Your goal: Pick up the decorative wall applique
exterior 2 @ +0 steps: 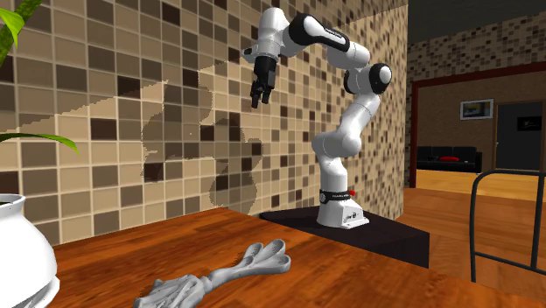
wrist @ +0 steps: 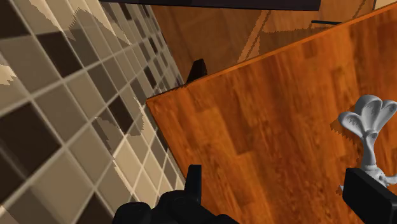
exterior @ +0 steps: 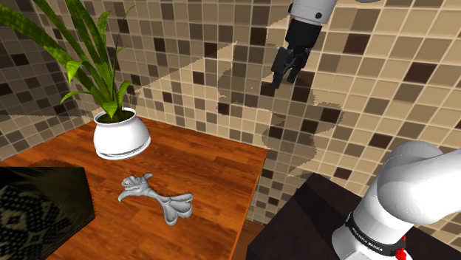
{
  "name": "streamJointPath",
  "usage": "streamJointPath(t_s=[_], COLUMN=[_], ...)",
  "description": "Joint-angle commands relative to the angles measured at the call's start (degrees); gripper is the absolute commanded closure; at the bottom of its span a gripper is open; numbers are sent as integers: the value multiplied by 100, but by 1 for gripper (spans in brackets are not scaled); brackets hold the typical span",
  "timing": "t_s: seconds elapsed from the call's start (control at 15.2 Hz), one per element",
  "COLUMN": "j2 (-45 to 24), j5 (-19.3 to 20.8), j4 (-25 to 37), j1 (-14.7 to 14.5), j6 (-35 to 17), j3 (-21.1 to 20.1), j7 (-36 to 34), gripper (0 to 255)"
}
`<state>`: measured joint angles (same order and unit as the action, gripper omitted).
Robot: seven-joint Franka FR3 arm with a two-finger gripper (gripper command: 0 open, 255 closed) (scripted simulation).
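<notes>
1. Applique (exterior: 155,198): grey, flat on the tabletop (exterior: 214,166), lower centre of the shoulder view.
2. My end effector (exterior: 287,74) hangs upper right, fingers apart, empty.
3. Probably stiff, light and thin; I'd pinch its narrow middle.

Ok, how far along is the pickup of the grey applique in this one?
Nothing looks done yet: the grey applique lies flat on the wooden table, untouched. In hand: the gripper hangs open, high up by the tiled wall, well clear of it. Left: descend, close on it, lift.

A home: mosaic-tiled wall (exterior: 192,37), potted plant (exterior: 120,134), wooden table (exterior: 214,170).
</notes>
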<state>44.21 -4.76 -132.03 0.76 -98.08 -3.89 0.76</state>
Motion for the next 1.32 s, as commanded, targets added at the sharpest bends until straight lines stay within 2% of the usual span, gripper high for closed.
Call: streamJointPath(t_s=[0.0, 0.73, 1.25], j2=[0, -1370, -2781], j5=[0, -201, 82], j4=[0, -249, 70], j1=[0, -285, -355], j6=[0, -1582, -2598], j3=[0, -1004, -1741], j7=[0, -637, -1266], gripper=[0, 0, 0])
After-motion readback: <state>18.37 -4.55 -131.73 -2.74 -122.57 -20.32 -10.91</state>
